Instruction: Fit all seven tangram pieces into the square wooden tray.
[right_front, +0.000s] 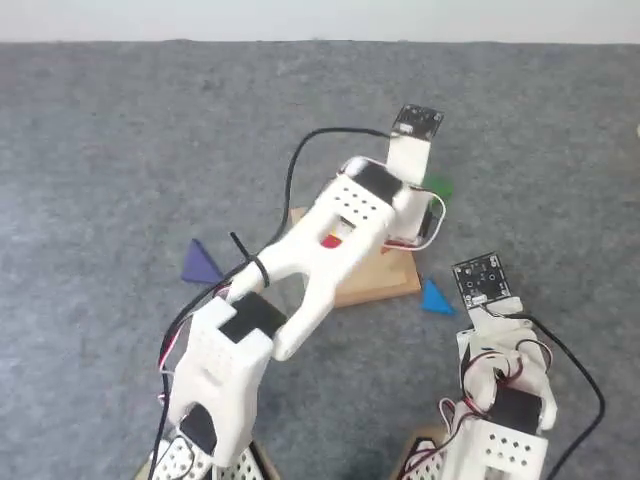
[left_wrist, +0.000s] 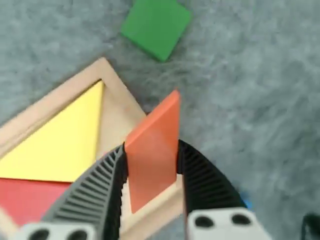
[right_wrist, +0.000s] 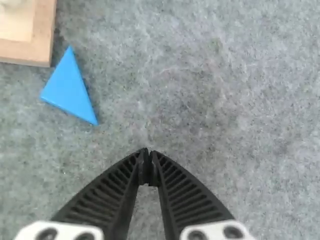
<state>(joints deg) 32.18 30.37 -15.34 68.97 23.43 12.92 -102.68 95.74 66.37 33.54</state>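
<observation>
My left gripper is shut on an orange piece and holds it over the far right corner of the square wooden tray. A yellow triangle and a red piece lie inside the tray. A green square rests on the carpet just beyond that corner, also visible past the left arm. My right gripper is shut on nothing, over bare carpet near a light blue triangle. The tray sits under the left arm.
A dark blue triangle lies on the carpet left of the tray. The light blue triangle sits just right of the tray, in front of the right arm. Grey carpet stretches open to the far left and right.
</observation>
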